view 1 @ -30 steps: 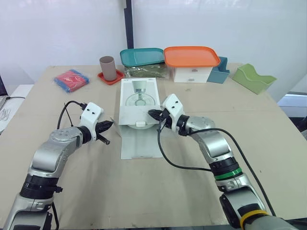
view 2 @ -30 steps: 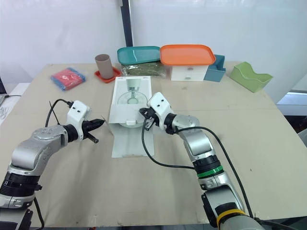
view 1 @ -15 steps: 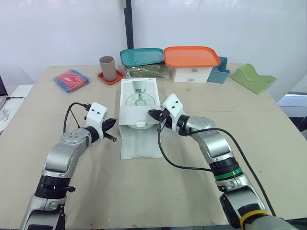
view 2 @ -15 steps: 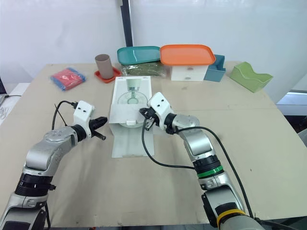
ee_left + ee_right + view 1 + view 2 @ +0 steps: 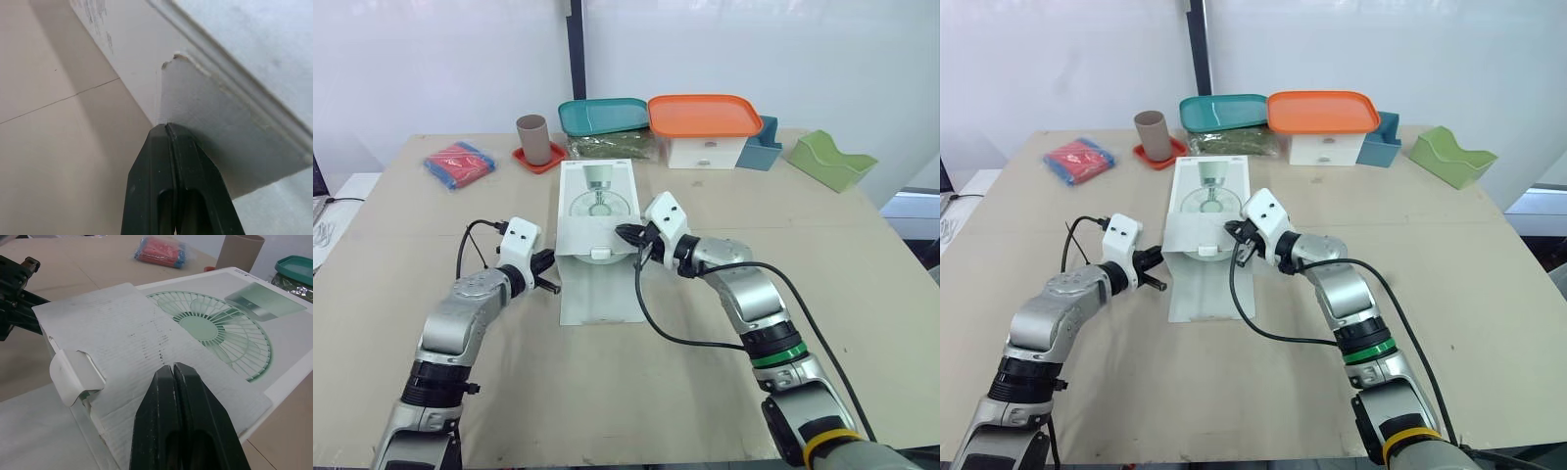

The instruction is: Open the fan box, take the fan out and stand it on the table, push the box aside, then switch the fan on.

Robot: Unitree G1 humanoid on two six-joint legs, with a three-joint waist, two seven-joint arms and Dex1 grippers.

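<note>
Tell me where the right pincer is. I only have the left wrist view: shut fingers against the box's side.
Observer: The right pincer is shut at the fan box's front right corner, tips over its top.
Operator: Is the front flap open?
Observer: A long white flap lies flat on the table, toward the robot.
Operator: Anything behind the box?
Observer: A brown cup on a red saucer stands behind its left corner, apart from it.

White fan box (image 5: 597, 211) printed with a pale green fan.
</note>
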